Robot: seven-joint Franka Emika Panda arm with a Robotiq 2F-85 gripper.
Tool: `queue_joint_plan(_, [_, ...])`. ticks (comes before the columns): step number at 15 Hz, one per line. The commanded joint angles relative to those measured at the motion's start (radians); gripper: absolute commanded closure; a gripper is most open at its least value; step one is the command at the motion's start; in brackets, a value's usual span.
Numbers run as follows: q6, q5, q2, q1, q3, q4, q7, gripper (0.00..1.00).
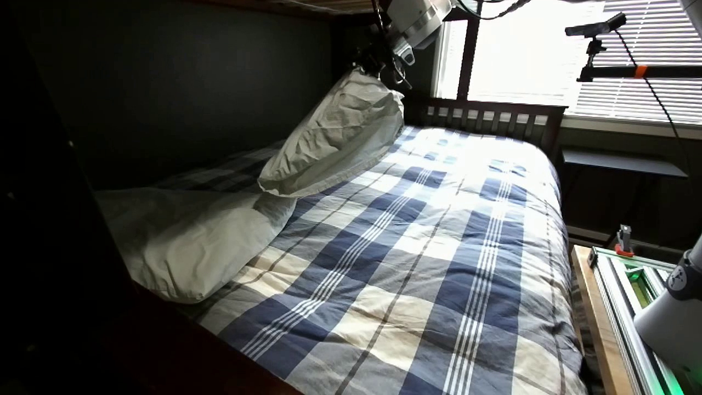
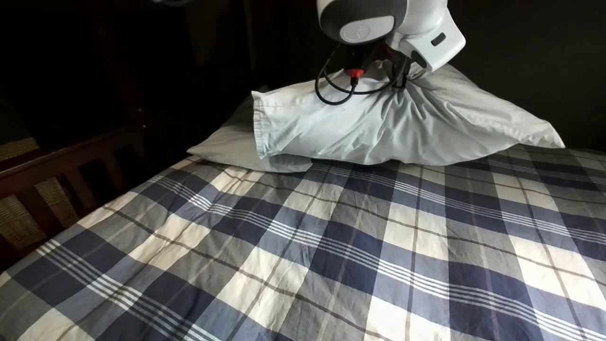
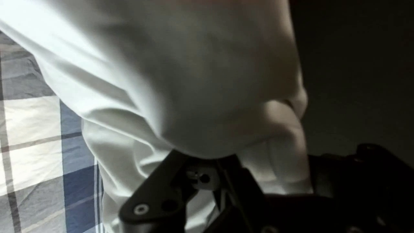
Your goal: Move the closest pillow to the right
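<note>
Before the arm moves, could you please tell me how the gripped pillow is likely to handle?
The gripped pillow is probably floppy, its fabric bunching into folds at the claw. Its ends may swing, since both slope down from the pinch. It could catch on the other pillow, which it overlaps in both exterior views.

**Plaid bed (image 1: 417, 258), white pillow (image 1: 203, 247) at a corner**

Top in navy, grey and cream checks, thin white stripes, rumpled; glare by the far edge in an exterior view. White pillow lies directly on it, at the near left corner there. Same white pillow (image 2: 232, 139) at the far left corner in an exterior view, partly hidden.
</note>
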Motion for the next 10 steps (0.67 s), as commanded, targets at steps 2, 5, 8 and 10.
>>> queue_joint_plan(2, [0.082, 0.046, 0.192, -0.080, 0.025, 0.276, 0.141, 1.00])
queue_joint_plan(5, [0.109, 0.032, 0.280, -0.114, 0.019, 0.397, 0.266, 1.00])
queue_joint_plan(8, [0.144, 0.021, 0.362, -0.141, 0.009, 0.511, 0.384, 1.00])
queue_joint_plan(10, [0.178, 0.012, 0.416, -0.155, -0.004, 0.584, 0.470, 1.00])
